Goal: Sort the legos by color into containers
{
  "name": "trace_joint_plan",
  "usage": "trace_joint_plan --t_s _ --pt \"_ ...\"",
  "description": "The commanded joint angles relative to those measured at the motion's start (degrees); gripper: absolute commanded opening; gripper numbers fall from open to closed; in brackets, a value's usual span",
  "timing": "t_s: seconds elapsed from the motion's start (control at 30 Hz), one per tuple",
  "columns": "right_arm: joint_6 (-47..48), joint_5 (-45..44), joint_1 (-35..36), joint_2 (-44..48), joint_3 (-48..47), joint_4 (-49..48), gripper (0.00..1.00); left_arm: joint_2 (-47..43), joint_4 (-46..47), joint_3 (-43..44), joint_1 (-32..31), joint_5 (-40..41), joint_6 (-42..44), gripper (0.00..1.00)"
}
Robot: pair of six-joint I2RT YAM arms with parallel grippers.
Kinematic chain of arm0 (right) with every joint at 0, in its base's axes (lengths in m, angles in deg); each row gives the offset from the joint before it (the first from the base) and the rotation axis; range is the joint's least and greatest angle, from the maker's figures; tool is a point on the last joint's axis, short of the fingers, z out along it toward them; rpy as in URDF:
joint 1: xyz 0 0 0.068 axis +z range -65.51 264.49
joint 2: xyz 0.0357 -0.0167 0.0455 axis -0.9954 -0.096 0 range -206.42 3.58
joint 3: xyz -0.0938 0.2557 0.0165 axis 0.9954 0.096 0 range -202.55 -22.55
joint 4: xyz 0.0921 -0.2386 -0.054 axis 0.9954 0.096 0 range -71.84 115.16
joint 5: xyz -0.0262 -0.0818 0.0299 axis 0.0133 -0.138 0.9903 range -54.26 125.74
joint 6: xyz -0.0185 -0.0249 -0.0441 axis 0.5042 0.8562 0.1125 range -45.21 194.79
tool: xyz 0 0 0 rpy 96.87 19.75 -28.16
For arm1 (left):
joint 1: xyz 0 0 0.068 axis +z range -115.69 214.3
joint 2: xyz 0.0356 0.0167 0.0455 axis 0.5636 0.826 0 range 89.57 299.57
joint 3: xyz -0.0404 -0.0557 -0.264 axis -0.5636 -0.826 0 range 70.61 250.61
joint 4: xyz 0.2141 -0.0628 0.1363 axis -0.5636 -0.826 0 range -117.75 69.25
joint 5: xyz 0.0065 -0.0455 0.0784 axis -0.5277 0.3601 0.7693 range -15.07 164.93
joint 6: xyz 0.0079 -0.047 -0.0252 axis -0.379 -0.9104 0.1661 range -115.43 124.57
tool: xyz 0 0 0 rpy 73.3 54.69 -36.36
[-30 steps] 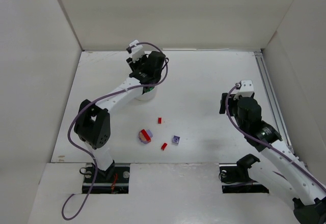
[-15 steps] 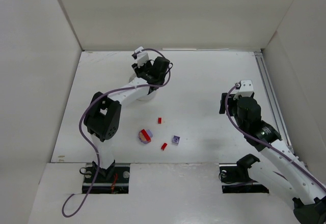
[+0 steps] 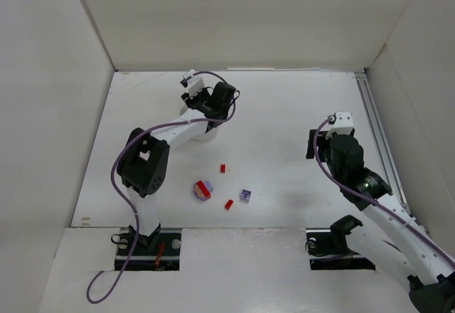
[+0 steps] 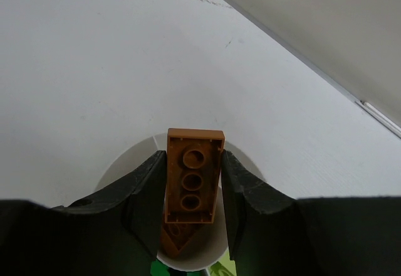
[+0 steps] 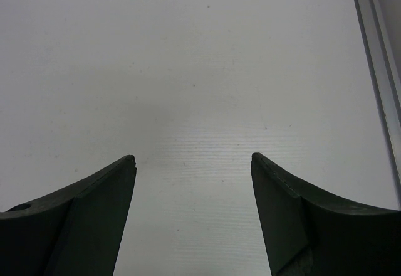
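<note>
My left gripper (image 4: 193, 163) is shut on an orange-brown lego (image 4: 193, 185), held lengthwise between the fingers just above the white tub (image 4: 123, 166). A second orange-brown lego (image 4: 173, 236) lies in the compartment below it, and green legos (image 4: 160, 268) show in a neighbouring one. In the top view the left gripper (image 3: 206, 108) hovers over the tub (image 3: 203, 137), hiding most of it. Loose on the table lie two red legos (image 3: 222, 168) (image 3: 229, 204), a lavender lego (image 3: 245, 195) and a red-and-lavender pair (image 3: 202, 189). My right gripper (image 5: 193, 163) is open and empty over bare table.
White walls enclose the table on three sides. A metal rail (image 3: 377, 135) runs along the right edge, also seen in the right wrist view (image 5: 376, 63). The right arm (image 3: 348, 163) rests at the right side, away from the legos.
The left arm's elbow has swung in and the wrist has come down toward the tub, still holding the orange-brown lego. The right arm has not moved.
</note>
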Motion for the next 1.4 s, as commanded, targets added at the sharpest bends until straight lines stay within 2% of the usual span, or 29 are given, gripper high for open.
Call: trace_joint_plan --t_s 0.0,0.1,0.2,0.23,0.3,0.37,0.53,0.67,0.7,0.77,0.8,0.83,1.0,1.07,1.23,1.37 --pt "0.1 -1.1 -0.4 0.4 -0.4 -1.2 0.79 -0.5 -1.0 -1.4 0.3 1.1 -2.2 0.31" --pt "0.1 -1.1 -0.4 -0.7 -0.4 -1.7 0.79 -1.1 -1.0 -1.9 -0.2 0.5 -2.9 0.35" --pt "0.1 -1.1 -0.4 -1.2 -0.4 -1.7 0.79 -2.2 -1.0 -3.0 -0.2 -0.1 -3.5 0.49" --pt "0.1 -1.1 -0.4 -1.2 -0.4 -1.7 0.79 -2.3 -1.0 -3.0 -0.7 -0.1 -3.5 0.57" --pt "0.1 -1.1 -0.4 -1.2 -0.4 -1.7 0.79 -2.9 -1.0 -3.0 -0.7 -1.8 -3.5 0.62" --pt "0.1 -1.1 -0.4 -1.2 -0.4 -1.7 0.79 -4.7 -1.0 -3.6 -0.7 -2.3 -4.0 0.65" --pt "0.1 -1.1 -0.4 -0.7 -0.4 -1.7 0.79 -8.9 1.2 -5.3 -1.2 -5.1 -0.8 0.65" --pt "1.3 0.8 -0.4 -0.7 -0.4 -3.0 0.79 -16.6 1.7 -7.8 -1.2 -9.9 0.0 0.70" --pt "2.2 1.4 -0.4 -0.7 -0.4 -3.0 0.80 -18.5 1.7 -8.5 -1.2 -12.8 0.7 0.76" --pt "2.2 3.8 -0.4 -1.5 -0.4 -3.7 0.83 -24.3 1.2 -10.2 -1.2 -17.9 2.6 0.98" --pt "3.7 4.8 -0.4 -2.3 -0.4 -4.3 0.87 -26.3 1.2 -10.9 -0.7 -20.6 4.4 1.00" --pt "4.6 7.4 -0.4 -3.1 -0.4 -4.8 0.91 -28.2 0.4 -11.5 -0.7 -26.8 4.4 1.00" --pt "8.3 15.8 0.3 -9.7 -1.6 -5.3 1.00 -39.5 -6.1 -18.5 0.7 -41.3 3.3 1.00" --pt "9.4 16.7 1.9 -14.4 -2.7 -5.9 1.00 -45.6 -8.0 -21.6 0.7 -43.3 1.2 1.00" --pt "9.4 13.4 14.6 -22.8 -6.7 -6.2 1.00 -56.5 -21.5 -30.4 0.7 -42.0 -6.4 1.00" --pt "4.7 14.2 22.3 -33.3 -10.9 -10.7 1.00 -66.2 -27.4 -37.3 0.7 -43.5 -12.1 1.00"
